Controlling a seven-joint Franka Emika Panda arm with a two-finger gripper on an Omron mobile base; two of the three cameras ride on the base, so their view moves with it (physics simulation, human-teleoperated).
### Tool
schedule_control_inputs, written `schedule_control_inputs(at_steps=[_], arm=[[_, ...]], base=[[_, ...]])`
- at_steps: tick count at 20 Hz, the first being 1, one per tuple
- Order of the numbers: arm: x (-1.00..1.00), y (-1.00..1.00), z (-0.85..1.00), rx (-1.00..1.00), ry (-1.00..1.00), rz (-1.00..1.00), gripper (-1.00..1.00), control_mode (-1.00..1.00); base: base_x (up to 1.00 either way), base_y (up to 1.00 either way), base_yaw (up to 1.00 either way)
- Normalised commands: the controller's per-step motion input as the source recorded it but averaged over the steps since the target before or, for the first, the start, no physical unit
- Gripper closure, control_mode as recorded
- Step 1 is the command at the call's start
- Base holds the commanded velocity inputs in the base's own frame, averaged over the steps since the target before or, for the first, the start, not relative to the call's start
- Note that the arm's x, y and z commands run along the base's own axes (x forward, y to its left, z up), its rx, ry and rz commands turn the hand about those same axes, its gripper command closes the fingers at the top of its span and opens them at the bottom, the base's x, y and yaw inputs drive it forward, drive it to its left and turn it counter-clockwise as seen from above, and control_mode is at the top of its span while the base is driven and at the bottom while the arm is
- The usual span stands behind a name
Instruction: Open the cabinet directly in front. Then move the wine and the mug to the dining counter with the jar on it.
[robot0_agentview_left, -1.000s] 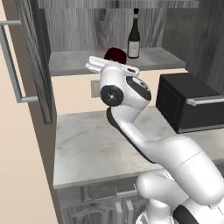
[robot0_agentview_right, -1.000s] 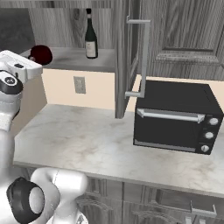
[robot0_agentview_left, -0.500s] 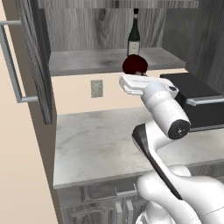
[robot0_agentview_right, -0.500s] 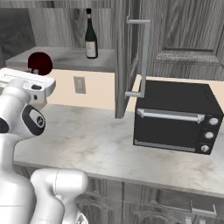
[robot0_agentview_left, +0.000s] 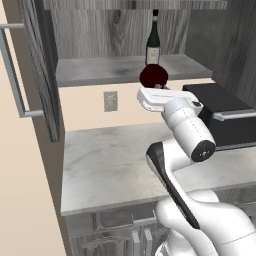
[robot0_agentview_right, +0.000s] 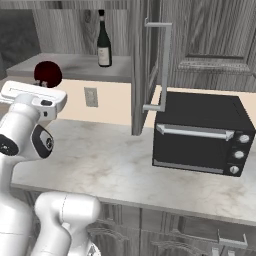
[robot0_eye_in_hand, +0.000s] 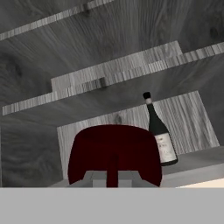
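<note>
The cabinet (robot0_agentview_left: 100, 71) stands open, its left door (robot0_agentview_left: 37, 65) swung out with a silver bar handle and its right door (robot0_agentview_right: 150, 60) also swung out. The wine (robot0_agentview_left: 152, 45) (robot0_agentview_right: 103, 42) (robot0_eye_in_hand: 158, 133) stands upright on the cabinet shelf, toward the back. My gripper (robot0_agentview_left: 155, 86) (robot0_agentview_right: 42, 86) (robot0_eye_in_hand: 113, 175) is shut on the dark red mug (robot0_agentview_left: 153, 76) (robot0_agentview_right: 47, 74) (robot0_eye_in_hand: 113, 151). It holds the mug in the air just in front of the shelf edge, below and in front of the wine. The dining counter and the jar are out of view.
A black toaster oven (robot0_agentview_right: 200, 132) (robot0_agentview_left: 225, 117) sits on the marble worktop (robot0_agentview_left: 110, 160) at the right, under the right door. A wall outlet (robot0_agentview_left: 110, 100) is on the beige backsplash. Grey base cabinets run below the worktop's front edge.
The arm has swung its elbow round, carrying the mug out from the shelf edge, slightly lower and to the right in the left base view. The wine has not moved.
</note>
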Motion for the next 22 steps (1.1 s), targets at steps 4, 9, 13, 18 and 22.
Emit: schedule_control_inputs(at_steps=[4,9,13,18,22], arm=[[0.0,0.0,0.0,0.0,0.0,0.0,1.0,-1.0],[0.0,0.0,0.0,0.0,0.0,0.0,1.0,-1.0],[0.0,0.0,0.0,0.0,0.0,0.0,1.0,1.0],[0.0,0.0,0.0,0.0,0.0,0.0,1.0,1.0],[0.0,0.0,0.0,0.0,0.0,0.0,1.0,1.0]], base=[[0.0,0.0,0.0],[0.0,0.0,0.0],[-0.03,0.0,0.0],[-0.62,0.0,0.05],[-0.74,0.0,0.19]])
